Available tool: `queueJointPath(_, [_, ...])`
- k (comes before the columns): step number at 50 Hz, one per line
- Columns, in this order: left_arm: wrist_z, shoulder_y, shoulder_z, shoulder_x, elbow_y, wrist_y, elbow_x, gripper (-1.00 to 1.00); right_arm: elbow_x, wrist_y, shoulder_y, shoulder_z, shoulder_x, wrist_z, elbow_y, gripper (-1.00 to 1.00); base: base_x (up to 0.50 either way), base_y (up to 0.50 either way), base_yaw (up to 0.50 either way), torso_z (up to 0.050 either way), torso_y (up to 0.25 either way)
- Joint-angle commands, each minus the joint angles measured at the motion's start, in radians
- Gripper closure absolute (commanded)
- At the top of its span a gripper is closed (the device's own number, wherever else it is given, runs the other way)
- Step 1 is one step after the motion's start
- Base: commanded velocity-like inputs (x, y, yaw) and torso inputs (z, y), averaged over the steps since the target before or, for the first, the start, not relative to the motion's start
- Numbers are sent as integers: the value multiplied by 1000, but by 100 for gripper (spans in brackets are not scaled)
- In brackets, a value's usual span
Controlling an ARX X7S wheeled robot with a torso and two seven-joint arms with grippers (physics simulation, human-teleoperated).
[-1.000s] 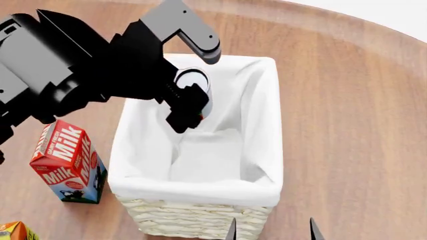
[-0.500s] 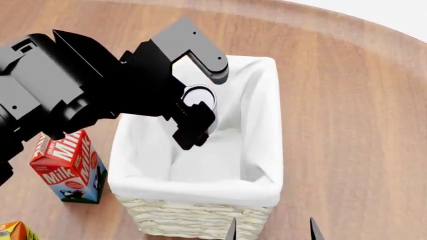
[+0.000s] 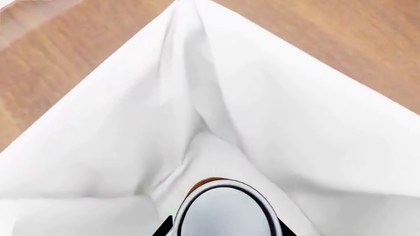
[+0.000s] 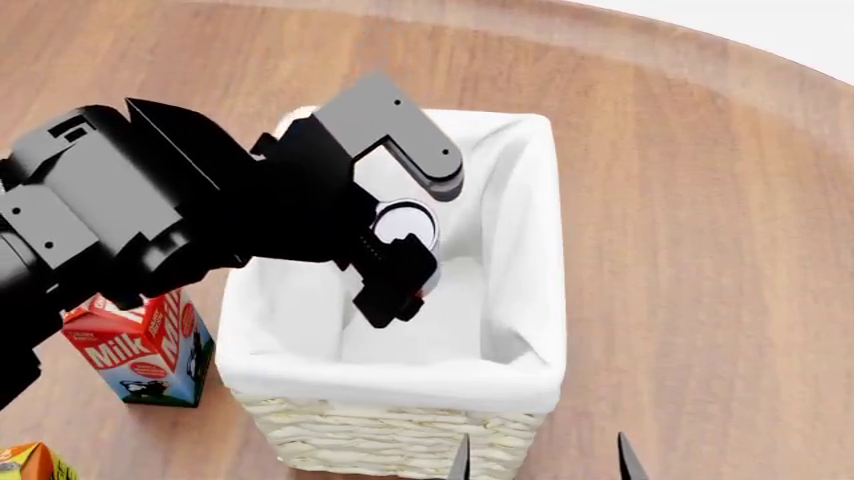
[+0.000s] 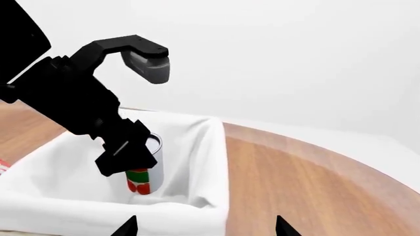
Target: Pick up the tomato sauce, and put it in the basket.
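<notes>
The tomato sauce [image 4: 404, 226] is a small can with a silver-white top and a red and green label [image 5: 139, 179]. My left gripper [image 4: 398, 262] is shut on it and holds it upright inside the basket [image 4: 507, 372], below the rim of the white lining. In the left wrist view the can's top [image 3: 226, 214] fills the space between the jaws, with the lining's folds [image 3: 196, 98] beyond it. My right gripper [image 5: 204, 227] is open and empty; its fingertips [image 4: 625, 462] show near the basket's front wicker wall.
A red milk carton [image 4: 140, 345] stands on the wooden table just left of the basket, partly behind my left arm. An orange carton corner [image 4: 27, 462] shows at the head view's lower left. The table's far edge [image 4: 747, 40] curves at the upper right.
My left gripper has moved down and toward the basket's front with the can, lowering it from rim height into the basket. The right gripper has not moved.
</notes>
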Motion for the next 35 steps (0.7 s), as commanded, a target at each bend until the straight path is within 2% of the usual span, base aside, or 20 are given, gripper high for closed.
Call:
queueJointPath(1, [-12,20,-7,1,-1,4,2,100,-1,-1,3,-6,0,1,1,-100,0,0,0,0,0])
queueJointPath(27, [-43,41,-9,1,-4,19,-22,100,5,-16,-1,-1,9,6,2,-100,0,0,0,0,0])
queueJointPath(28, [-49,37,-8,1,-6,18,-21,-100,5,-16,-1,-1,9,6,2,-100,0,0,0,0,10])
queueJointPath(35, [-51,28,-8,1,-20,27,-23,-100,5,-3,4,-6,8,9,-4,-100,0,0,0,0,0])
